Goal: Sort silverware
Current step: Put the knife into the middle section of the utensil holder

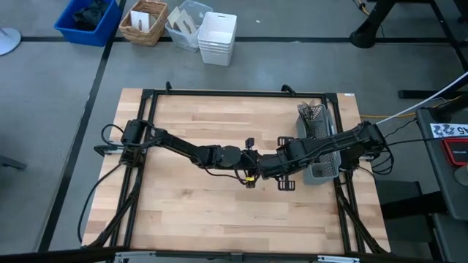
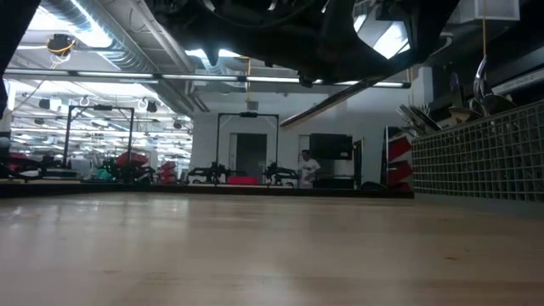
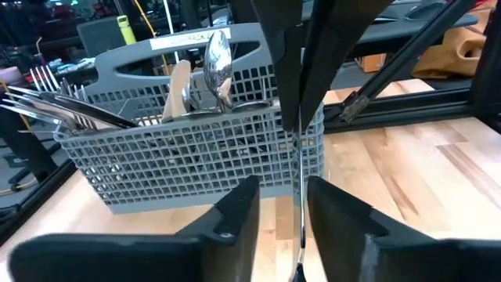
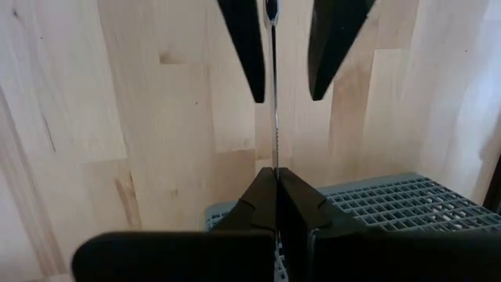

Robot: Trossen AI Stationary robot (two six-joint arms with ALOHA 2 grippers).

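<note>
Butcher-block planks form the table [image 1: 190, 197], with a grey mesh caddy [image 1: 319, 146] standing near its right edge. Both arms meet near the table's centre.

**Step in hand:** a hand-to-hand transfer of one piece of silverware. The right hand [image 4: 275, 184] is clamped shut on a slim knife [image 4: 273, 110], which it holds up above the table. The left hand [image 3: 280, 211] faces it with its fingers parted, one on each side of the blade and not visibly pressing on it.

**Orientation:** the knife's long axis runs straight from one hand to the other, roughly along the table's length. One end sits in the right hand; the free end reaches past the left fingers [image 3: 235, 215]. Which end is the handle cannot be told.

**Next move:** judging by this posture, the left hand must close squarely on the knife before the right lets go; a release out of order risks a drop.
</note>
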